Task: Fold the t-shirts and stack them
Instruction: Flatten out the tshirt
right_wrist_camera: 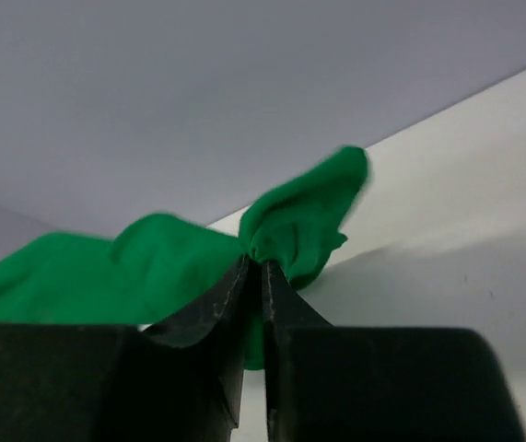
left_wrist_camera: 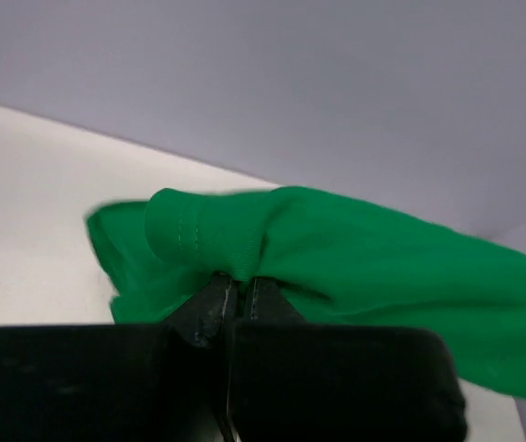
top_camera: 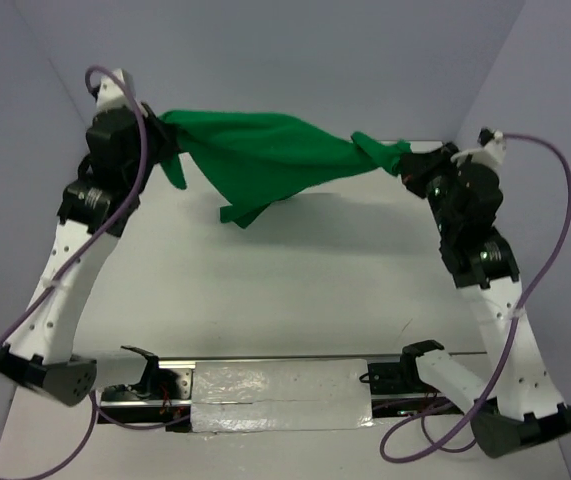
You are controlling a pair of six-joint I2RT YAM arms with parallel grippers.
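A bright green t-shirt point(top_camera: 265, 160) hangs stretched in the air between my two grippers, above the far part of the white table point(top_camera: 265, 290). Its middle sags and a loose corner droops toward the table. My left gripper point(top_camera: 163, 130) is shut on the shirt's left end; the left wrist view shows a stitched hem point(left_wrist_camera: 198, 235) bunched over the closed left gripper point(left_wrist_camera: 235, 284). My right gripper point(top_camera: 407, 163) is shut on the twisted right end, and the right wrist view shows cloth point(right_wrist_camera: 299, 226) pinched in the right gripper point(right_wrist_camera: 255, 269).
Grey walls point(top_camera: 295, 60) close in behind and on both sides of the table. Purple cables point(top_camera: 555, 200) loop off both arms. A metal rail with a taped patch point(top_camera: 280, 395) runs along the near edge between the arm bases.
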